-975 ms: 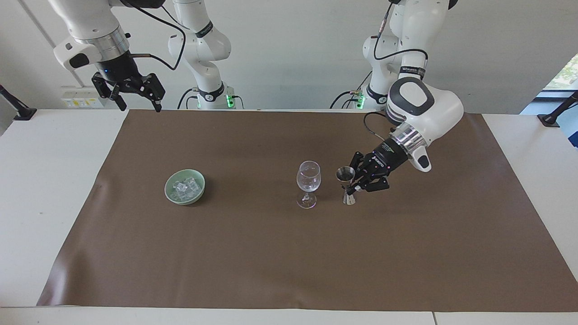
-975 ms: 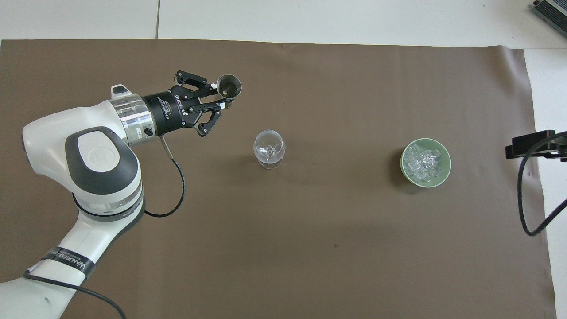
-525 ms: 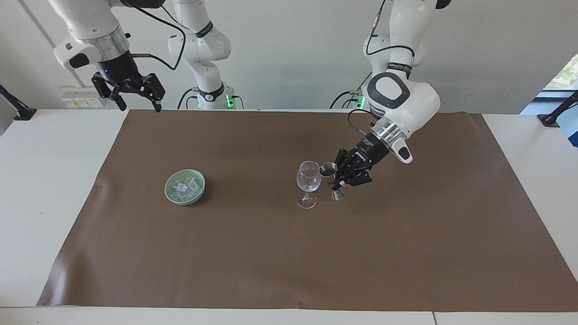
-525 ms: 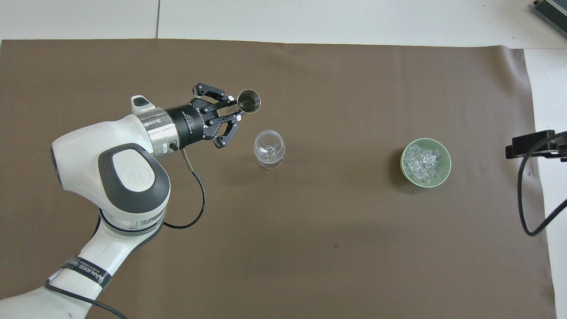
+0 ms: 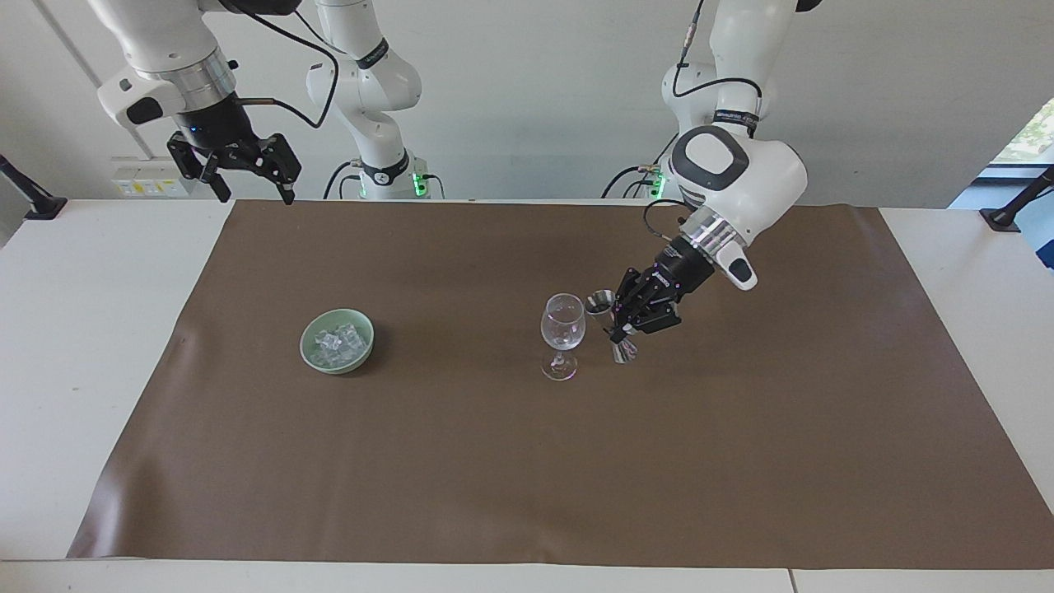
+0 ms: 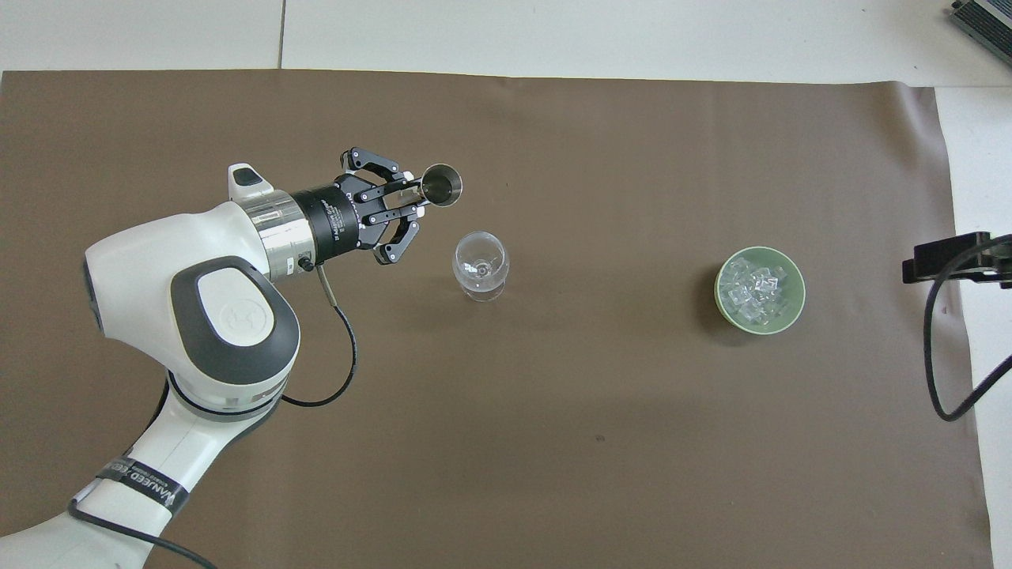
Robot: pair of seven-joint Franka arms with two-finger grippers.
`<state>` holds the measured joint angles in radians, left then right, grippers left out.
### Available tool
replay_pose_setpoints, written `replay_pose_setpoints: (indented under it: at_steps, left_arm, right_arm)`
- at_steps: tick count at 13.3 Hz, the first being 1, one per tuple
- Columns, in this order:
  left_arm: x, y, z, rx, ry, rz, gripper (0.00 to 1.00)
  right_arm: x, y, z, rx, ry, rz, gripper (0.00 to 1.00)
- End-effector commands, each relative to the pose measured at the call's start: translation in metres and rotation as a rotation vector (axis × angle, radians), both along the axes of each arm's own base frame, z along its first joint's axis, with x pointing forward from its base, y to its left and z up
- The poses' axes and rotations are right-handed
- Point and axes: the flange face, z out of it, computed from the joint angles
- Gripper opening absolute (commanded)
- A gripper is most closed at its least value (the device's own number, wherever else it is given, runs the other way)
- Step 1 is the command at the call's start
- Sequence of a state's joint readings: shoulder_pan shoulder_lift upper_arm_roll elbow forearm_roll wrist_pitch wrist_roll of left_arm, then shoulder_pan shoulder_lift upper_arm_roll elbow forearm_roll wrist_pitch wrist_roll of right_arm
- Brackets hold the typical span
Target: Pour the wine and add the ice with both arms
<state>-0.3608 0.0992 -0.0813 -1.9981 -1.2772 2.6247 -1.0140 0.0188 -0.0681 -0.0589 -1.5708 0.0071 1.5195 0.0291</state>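
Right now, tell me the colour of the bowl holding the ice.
Pale green bowl; clearest in the overhead view.

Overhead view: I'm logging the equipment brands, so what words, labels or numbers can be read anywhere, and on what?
"ROBOTIQ": on the black body of the left gripper, which is shut on the steel jigger.
Smaller print beside it: too small to read.
White lettering on the black band round the left arm: too blurred to read.
Wine glass, green bowl: no text.

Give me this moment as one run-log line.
left gripper: shut on jigger, raised beside wine glass | right gripper: open, waiting | ice: in green bowl
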Motion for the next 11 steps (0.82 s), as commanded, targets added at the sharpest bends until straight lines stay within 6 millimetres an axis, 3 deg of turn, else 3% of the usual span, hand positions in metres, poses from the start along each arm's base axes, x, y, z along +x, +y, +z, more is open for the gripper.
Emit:
replay_pose_setpoints:
  at_steps: [1,4,11]
  left_arm:
    - [-0.016,0.0,0.003,0.038,-0.042,-0.032,0.0]
    - [-0.026,-0.015,0.002,0.077,-0.094,-0.052,0.0]
    - [-0.029,-0.026,0.002,0.178,-0.177,-0.119,0.0]
  right_arm:
    - [-0.005,-0.002,0.001,0.019,0.0,0.012,1.0]
    - [-0.005,-0.002,0.001,0.019,0.0,0.012,1.0]
    - [-0.006,-0.002,0.001,0.02,0.002,0.012,1.0]
